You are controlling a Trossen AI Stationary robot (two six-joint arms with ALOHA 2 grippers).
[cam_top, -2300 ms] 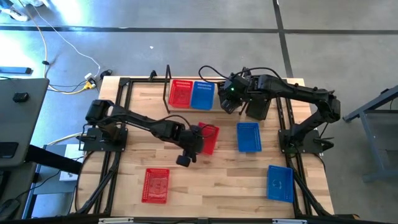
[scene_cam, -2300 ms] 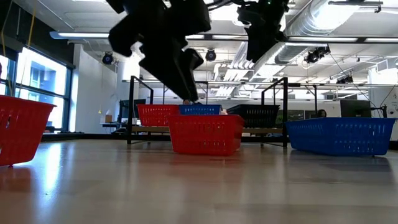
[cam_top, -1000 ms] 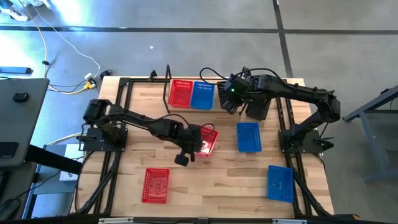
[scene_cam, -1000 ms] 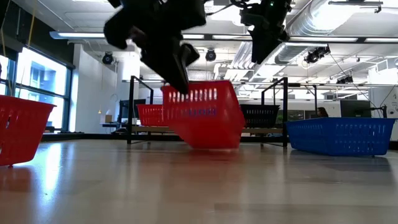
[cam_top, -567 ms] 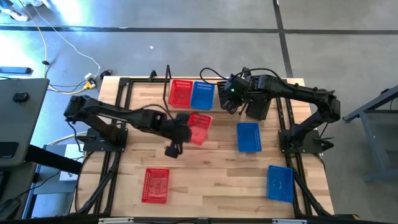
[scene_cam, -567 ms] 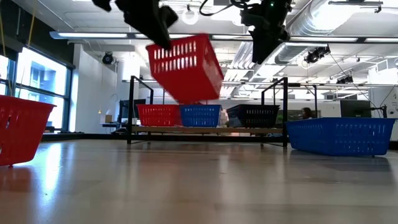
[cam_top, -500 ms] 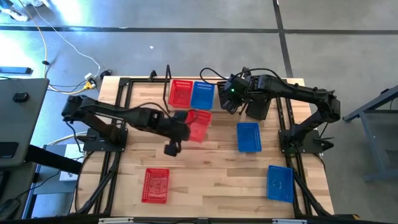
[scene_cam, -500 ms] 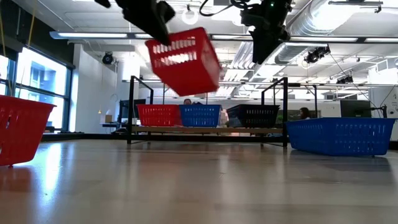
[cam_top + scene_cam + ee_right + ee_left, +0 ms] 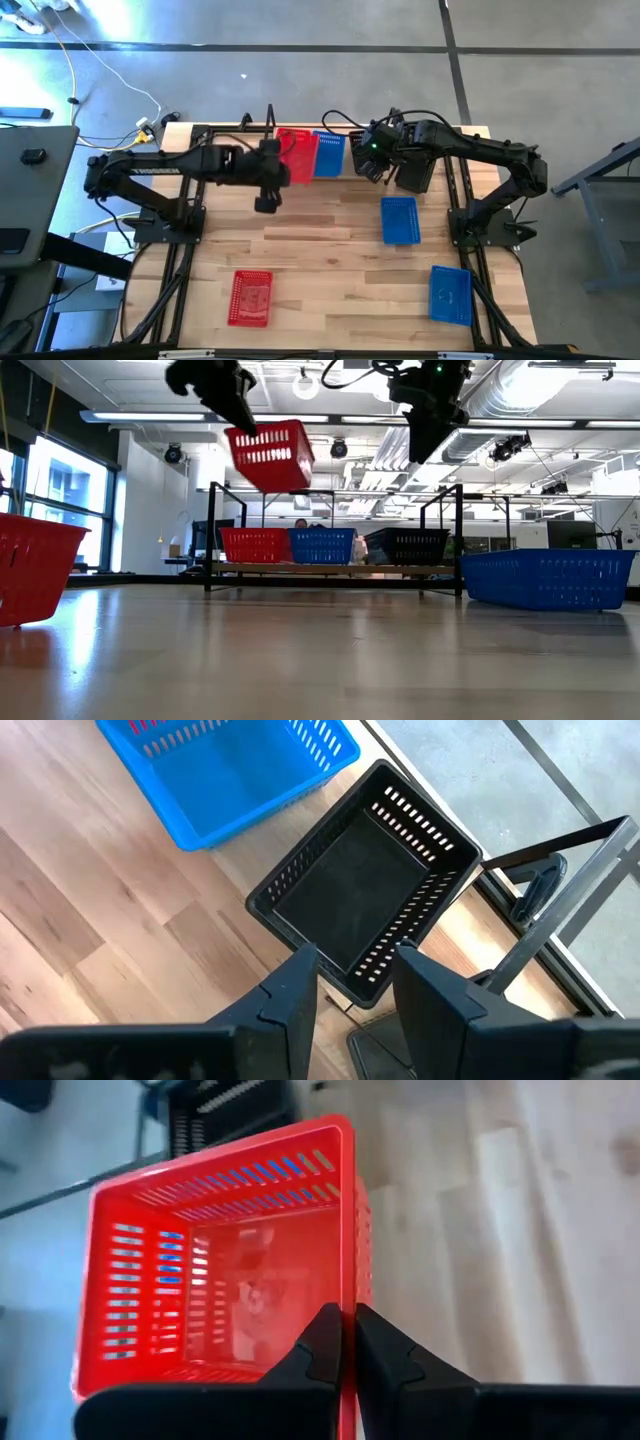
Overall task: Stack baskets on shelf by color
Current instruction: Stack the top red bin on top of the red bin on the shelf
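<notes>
One red basket in left gripper

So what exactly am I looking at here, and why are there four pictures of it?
Two dark robot arms work at a wooden table, each ending in a two-finger hand. One camera looks straight down from above, one sits at table-top height, and one rides on each arm's wrist.

The left hand is shut on the rim of a red basket, held in the air above the shelf, a narrow board at the table's far edge. On that shelf stand a second red basket, a blue basket and a black basket.

The right hand hangs open above the black one, holding nothing.

Loose on the table lie another red basket and two more blue baskets.
</notes>
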